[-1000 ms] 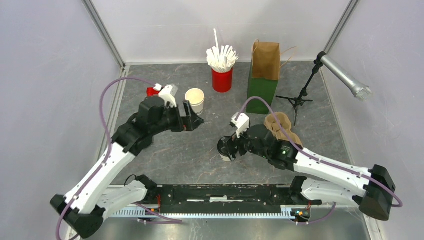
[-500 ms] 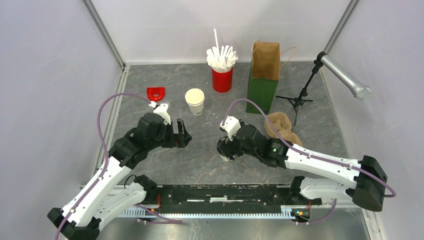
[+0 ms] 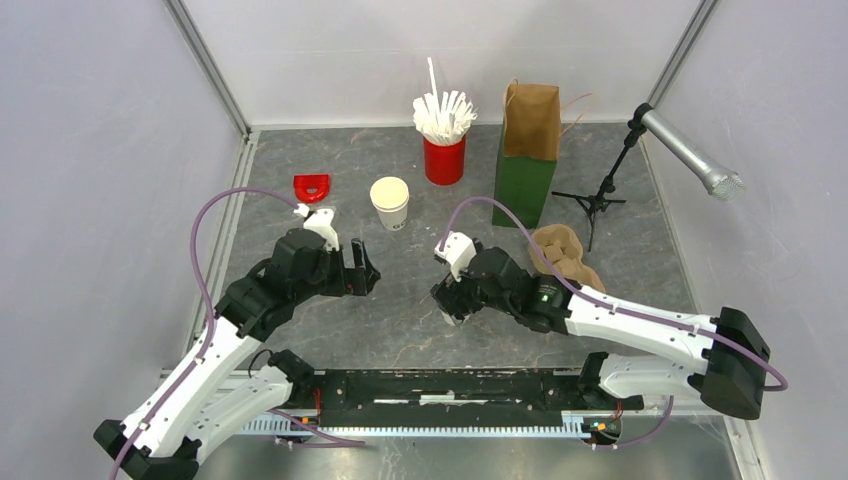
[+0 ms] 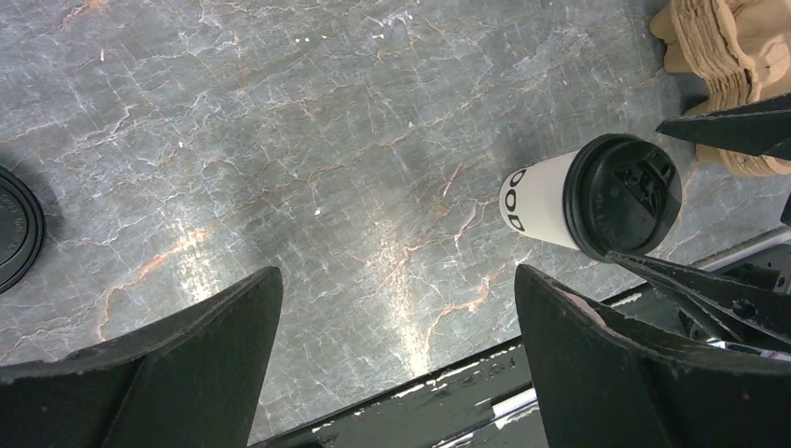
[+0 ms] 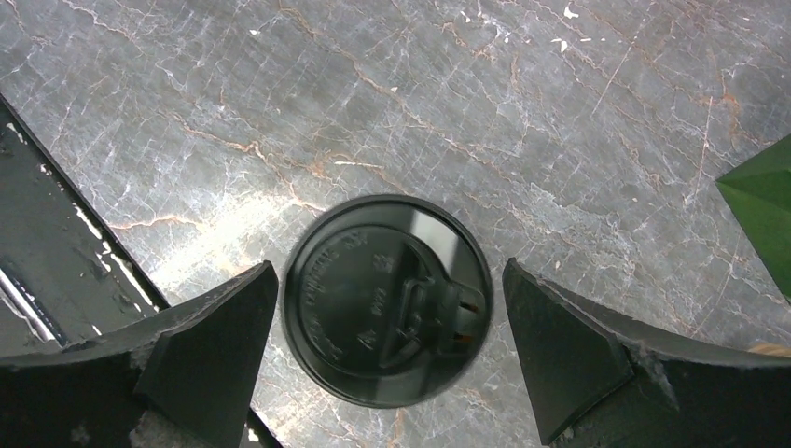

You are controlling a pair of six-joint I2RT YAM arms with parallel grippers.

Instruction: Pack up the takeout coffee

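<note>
The takeout coffee (image 4: 560, 201) is a white paper cup with dark print and a black lid (image 5: 387, 299), standing on the grey marble-look table. My right gripper (image 5: 389, 271) hangs open directly above it, one finger on each side of the lid with gaps between. In the top view that gripper (image 3: 450, 298) hides most of the cup. My left gripper (image 3: 360, 270) is open and empty, to the left of the cup over bare table. The left wrist view shows its jaws (image 4: 396, 275) wide apart.
A lidless white cup stack (image 3: 390, 201) stands behind the left gripper. A loose black lid (image 4: 14, 229) lies left. A cardboard cup carrier (image 3: 565, 255), green-and-brown paper bag (image 3: 527, 150), red cup of stirrers (image 3: 444, 150), red piece (image 3: 311, 186) and microphone stand (image 3: 690, 150) lie farther back.
My left gripper has pulled back from the white cup stack toward the near edge. My right gripper has stayed over the lidded cup.
</note>
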